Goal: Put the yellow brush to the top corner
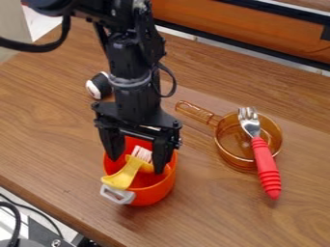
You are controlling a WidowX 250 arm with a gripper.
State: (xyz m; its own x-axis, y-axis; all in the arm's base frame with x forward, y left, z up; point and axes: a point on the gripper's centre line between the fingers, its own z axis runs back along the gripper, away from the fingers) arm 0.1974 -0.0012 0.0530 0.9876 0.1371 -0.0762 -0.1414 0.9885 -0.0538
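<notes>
Hangs over the orange pot (156,193) with gripper (136,163) spread wide — straddles the yellow brush (130,170). Hovers near the amber pan (234,159).

**Me, Mostly in Black**

My arm (132,60) is black, its rounded upper joint (50,5) leading to blocky, angular housings dotted with small bolts. A dull grey ring (129,83) circles my smooth, cylindrical wrist (136,100). One thick black cable (40,48) bows out beside me; a thinner black loop (173,83) curls at my wrist. My gripper (136,164) has a flat crossbar with screw heads (175,124) at its edge, and two chunky, matte black fingers (114,144).
</notes>
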